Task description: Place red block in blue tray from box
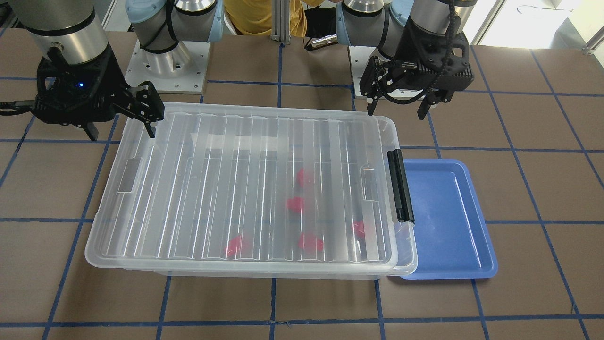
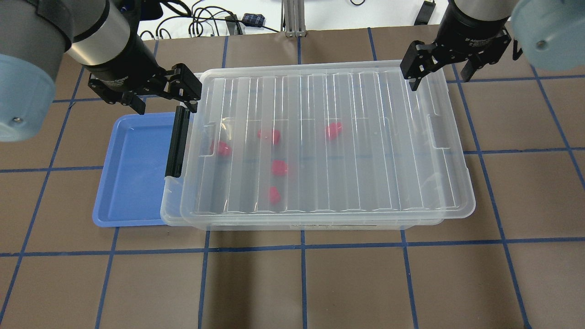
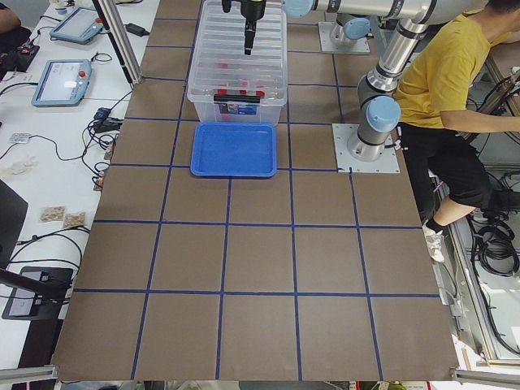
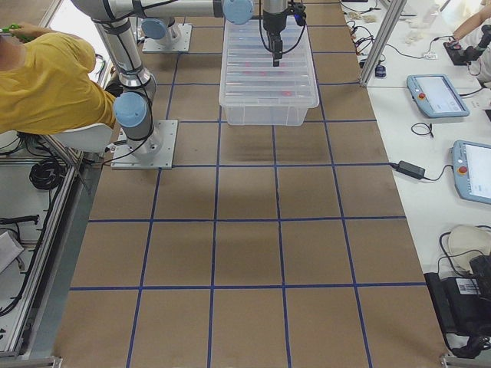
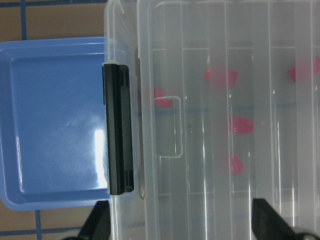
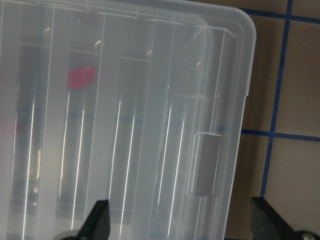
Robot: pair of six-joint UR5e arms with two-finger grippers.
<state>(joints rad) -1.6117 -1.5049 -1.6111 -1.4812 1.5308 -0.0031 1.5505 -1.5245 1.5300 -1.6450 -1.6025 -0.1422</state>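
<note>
Overhead view. Box (image 2: 320, 224) mid-desk (image 2: 320, 283), ribbed clear lid (image 2: 388, 137) on top, black latch (image 2: 176, 141) at its 9 o'clock end. Five red blocks (image 2: 279, 167) inside under lid, scattered, mostly in the half nearer latch. Tray (image 2: 132, 173) on desk at 9 o'clock of box, its edge right against the latch end. Left gripper (image 1: 396, 112) hovers over box's 10 o'clock corner, fingers wide, empty. Right gripper (image 2: 439, 82) hovers over 2 o'clock corner, fingers wide, empty.
</note>
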